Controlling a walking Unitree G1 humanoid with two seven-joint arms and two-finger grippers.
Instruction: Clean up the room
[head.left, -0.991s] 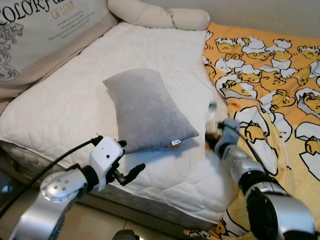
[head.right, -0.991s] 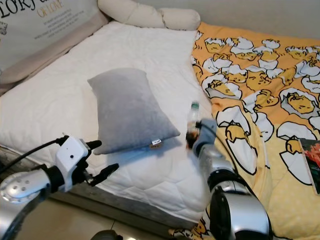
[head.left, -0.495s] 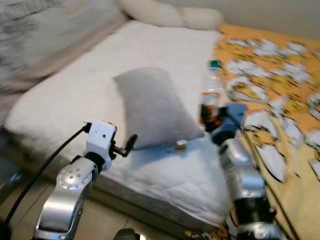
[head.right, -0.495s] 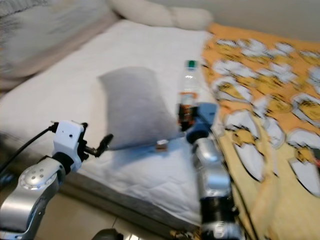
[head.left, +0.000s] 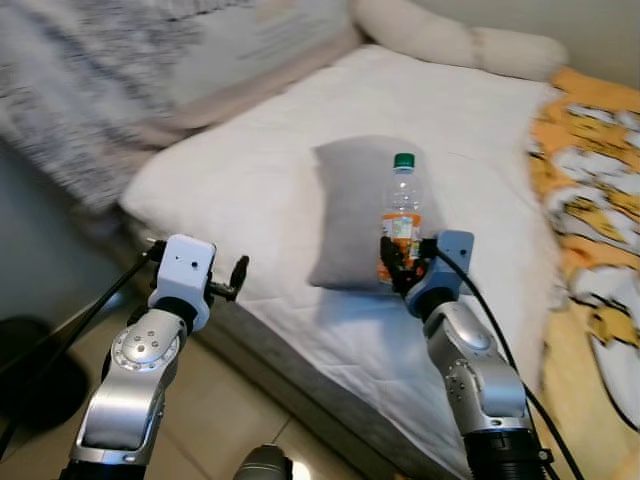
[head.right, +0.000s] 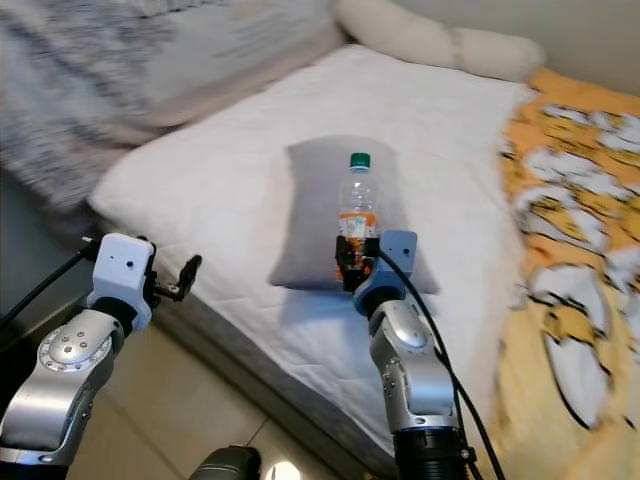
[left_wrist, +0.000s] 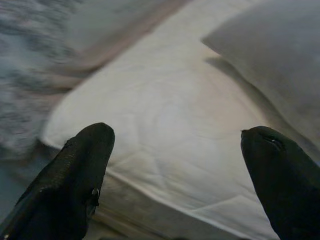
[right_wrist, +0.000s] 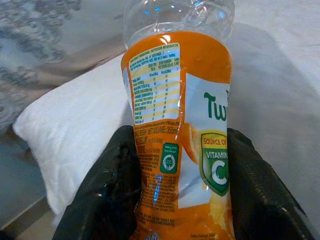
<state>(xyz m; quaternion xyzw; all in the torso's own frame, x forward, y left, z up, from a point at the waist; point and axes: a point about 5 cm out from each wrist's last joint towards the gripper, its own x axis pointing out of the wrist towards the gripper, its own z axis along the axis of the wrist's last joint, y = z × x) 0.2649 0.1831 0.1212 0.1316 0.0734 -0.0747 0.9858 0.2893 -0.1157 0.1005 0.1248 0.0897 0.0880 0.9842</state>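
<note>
Change: a second ago your orange drink bottle (head.left: 401, 216) stood low on the bed (head.left: 250, 190) by the duck blanket (head.left: 600, 200); now it's lifted clear, upright, in front of the grey pillow (head.left: 355, 210). The camera has swung left too.
Right gripper (right_wrist: 175, 195): jaws clenched on the bottle's label.
Left gripper (left_wrist: 175, 170): jaws spread, nothing in them, hovering by the bed's near edge.
Meaning: pickup looks done, so you'd next carry it off to wherever trash goes.
</note>
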